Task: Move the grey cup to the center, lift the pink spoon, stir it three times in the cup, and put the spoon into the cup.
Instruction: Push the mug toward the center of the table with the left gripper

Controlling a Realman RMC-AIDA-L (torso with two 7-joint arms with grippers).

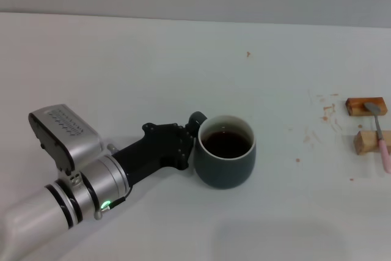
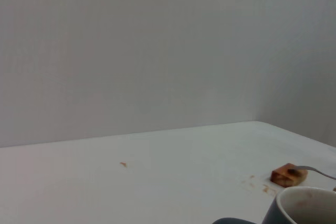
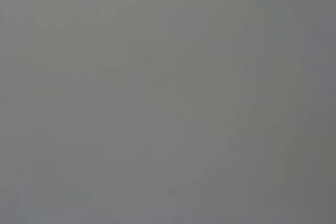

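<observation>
Left gripper (image 1: 190, 142) at unlabelled grey cup (image 1: 225, 162) handle

This looks like a robot test bench in a lab rather than a home or kitchen. A plain white counter (image 1: 183, 59) meets a bare grey wall (image 2: 157, 51), with no furniture, appliances or decoration in sight. A silver and black robot arm (image 1: 91, 181) reaches in from the near left. On the far right, small wooden blocks (image 1: 366, 106) serve as a makeshift rest, with brown stains (image 1: 327, 111) and crumbs on the white surface beside them.
</observation>
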